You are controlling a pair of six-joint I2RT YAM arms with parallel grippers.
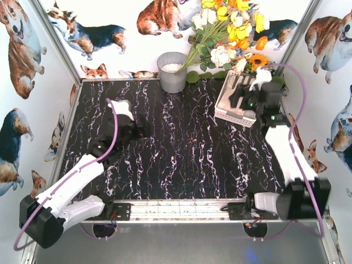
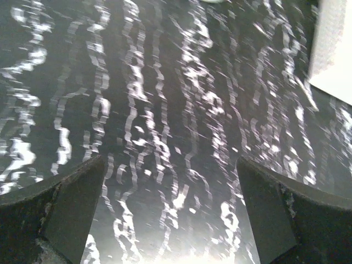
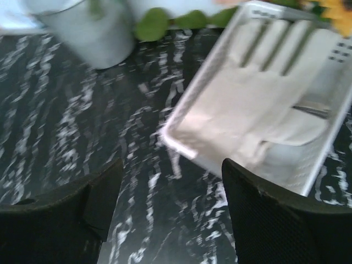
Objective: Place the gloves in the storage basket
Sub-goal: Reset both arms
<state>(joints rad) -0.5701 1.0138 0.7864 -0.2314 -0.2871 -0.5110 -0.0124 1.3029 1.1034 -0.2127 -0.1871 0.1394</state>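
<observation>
A cream-white glove [image 3: 264, 99] lies flat in the white storage basket [image 3: 184, 144], its fingers toward the far wall. My right gripper [image 3: 171, 168] is open and empty over the dark table, just short of the basket's near corner. In the top view the right gripper [image 1: 242, 100] hangs over the basket [image 1: 223, 114] at the back right and hides most of its inside. My left gripper [image 2: 169, 170] is open wide with only marbled tabletop between its fingers. In the top view it [image 1: 137, 132] sits left of the table's middle. No glove lies loose on the table.
A grey metal bucket [image 1: 172, 71] stands at the back centre, left of the basket. A bunch of artificial flowers [image 1: 228, 33] leans over the back right corner. Printed walls close in three sides. A white edge [image 2: 330, 49] shows at the left wrist view's upper right.
</observation>
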